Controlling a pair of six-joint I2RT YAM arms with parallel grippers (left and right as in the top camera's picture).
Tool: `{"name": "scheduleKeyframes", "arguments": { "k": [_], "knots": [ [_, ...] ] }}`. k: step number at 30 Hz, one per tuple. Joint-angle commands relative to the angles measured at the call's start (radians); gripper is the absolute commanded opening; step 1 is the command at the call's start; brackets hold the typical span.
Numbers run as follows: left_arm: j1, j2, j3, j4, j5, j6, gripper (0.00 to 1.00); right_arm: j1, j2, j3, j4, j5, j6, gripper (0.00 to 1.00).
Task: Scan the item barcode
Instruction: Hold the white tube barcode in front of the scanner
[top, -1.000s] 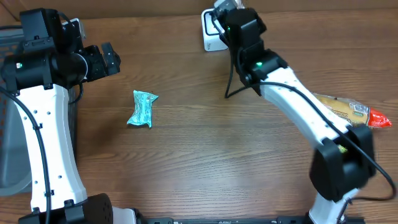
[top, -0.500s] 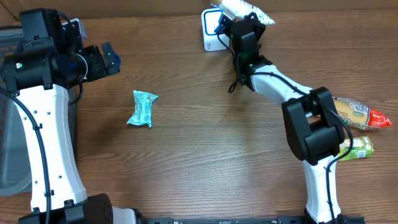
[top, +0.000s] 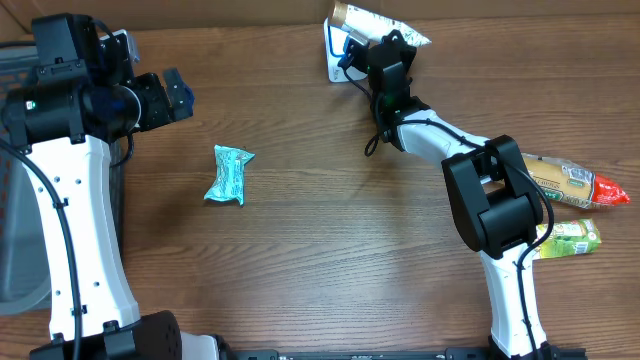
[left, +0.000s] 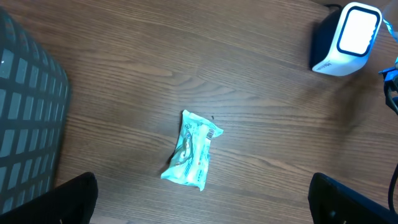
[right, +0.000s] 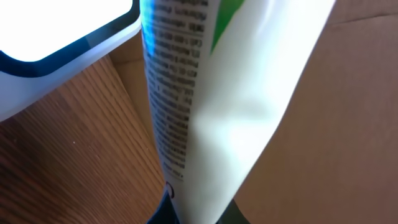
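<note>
Now the right jaws, clamped on the white printed plastic tube, had swung it before the glowing white scanner, ready for reading; left jaws gaped empty.

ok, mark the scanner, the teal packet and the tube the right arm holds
scanner (left: 357, 30), left wrist view, lit front face.
teal packet (top: 229, 175), overhead view, middle of wrapper.
tube (right: 217, 93), right wrist view, white printed side.
</note>
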Motion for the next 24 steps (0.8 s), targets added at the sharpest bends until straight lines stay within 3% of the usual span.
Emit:
{"name": "scheduleKeyframes", "arguments": {
  "k": [1, 7, 17, 24],
  "knots": [
    [0.000, -0.003, 0.017, 0.000, 0.001, 0.023, 1.00, 0.009, -0.010, 0.014, 0.015, -0.011, 0.011, 0.04],
    [0.000, -0.003, 0.017, 0.000, 0.001, 0.023, 1.00, 0.023, -0.010, 0.014, 0.018, 0.016, 0.012, 0.04],
    [0.000, -0.003, 0.017, 0.000, 0.002, 0.023, 1.00, 0.078, -0.092, 0.014, 0.060, 0.283, 0.092, 0.04],
    [0.000, -0.003, 0.017, 0.000, 0.002, 0.023, 1.00, 0.077, -0.248, 0.014, -0.242, 0.206, 0.251, 0.04]
  ]
}}
